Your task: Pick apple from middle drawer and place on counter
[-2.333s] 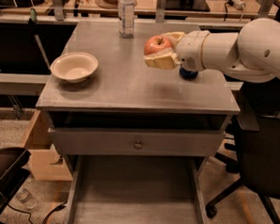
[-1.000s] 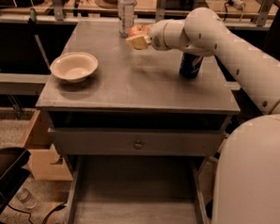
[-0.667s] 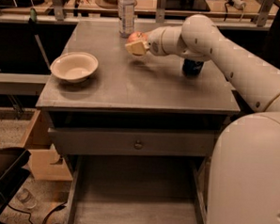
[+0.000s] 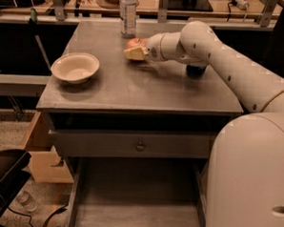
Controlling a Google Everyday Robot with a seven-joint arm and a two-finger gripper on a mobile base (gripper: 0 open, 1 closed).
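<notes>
Bowl [image 4: 75,67] on the far left, cream, sitting upright near the left edge of the grey bench [image 4: 148,89]. Moving across, a clear bottle [image 4: 128,10] stands at the back edge with a label around its middle. Just right of it and a touch nearer to us, there's the apple [image 4: 135,42], red with a yellow patch, out of the drawer and up over the back part of the bench. It's in the jaws: they are opening around the apple, one pale finger [image 4: 133,53] showing underneath it. They sit at the back centre of the bench, pointing left. Apple and bottle are near each other but apart. Whether the apple's underside touches the wood, I can't tell; it's very low over it at the least. Down the middle, the grey drawer front [image 4: 107,144] with its round knob [image 4: 140,146] is shut. Beneath that the middle drawer [image 4: 137,206] is pulled right out, its plank floor showing. Further right, the white arm [image 4: 226,57] stretches in from the right side across the bench, and a dark can [image 4: 196,70] stands behind it, mostly hidden. Far right, the robot's big white body [image 4: 253,178] fills the corner, in front of the bench's right end.
</notes>
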